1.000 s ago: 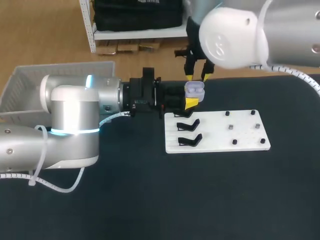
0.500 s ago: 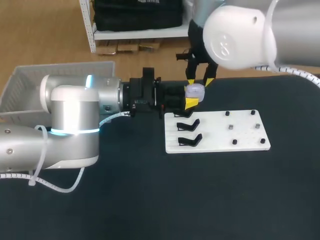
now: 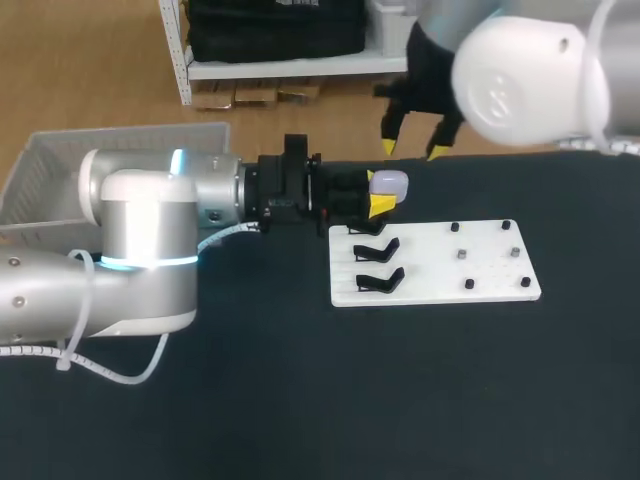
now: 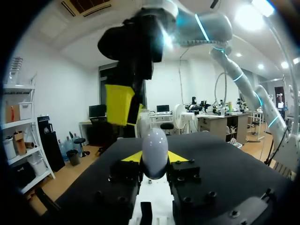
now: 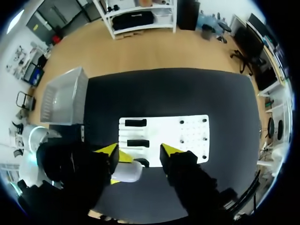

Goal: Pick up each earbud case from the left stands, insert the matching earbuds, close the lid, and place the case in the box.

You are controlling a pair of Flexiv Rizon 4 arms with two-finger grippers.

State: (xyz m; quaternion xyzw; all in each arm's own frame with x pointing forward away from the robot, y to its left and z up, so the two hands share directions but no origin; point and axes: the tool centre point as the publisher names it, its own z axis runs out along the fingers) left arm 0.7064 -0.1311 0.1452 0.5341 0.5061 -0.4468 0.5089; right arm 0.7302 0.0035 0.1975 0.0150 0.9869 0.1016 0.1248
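Note:
A pale lavender earbud case (image 3: 389, 183) with its lid down stands upright between the yellow tips of my left gripper (image 3: 383, 202), which is shut on it just off the far left corner of the white board (image 3: 480, 270). In the left wrist view the case (image 4: 154, 152) rises between the two tips of that gripper (image 4: 154, 161). My right gripper (image 3: 412, 150) hangs open and empty above and behind the case. From its own view the right gripper (image 5: 139, 151) looks down on the case (image 5: 127, 172) below it. Three black stands (image 3: 378, 265) sit empty on the board's left side.
Several small black pegs (image 3: 462, 255) dot the right half of the board. A pale mesh box (image 3: 60, 165) stands at the table's far left, behind my left arm (image 3: 150, 230). Dark tabletop (image 3: 400, 400) stretches in front of the board.
The case's lid was up with the earbuds showing; it is now down. My right gripper rose, drew back to the right away from the case, and its fingers spread wider. The left arm held still.

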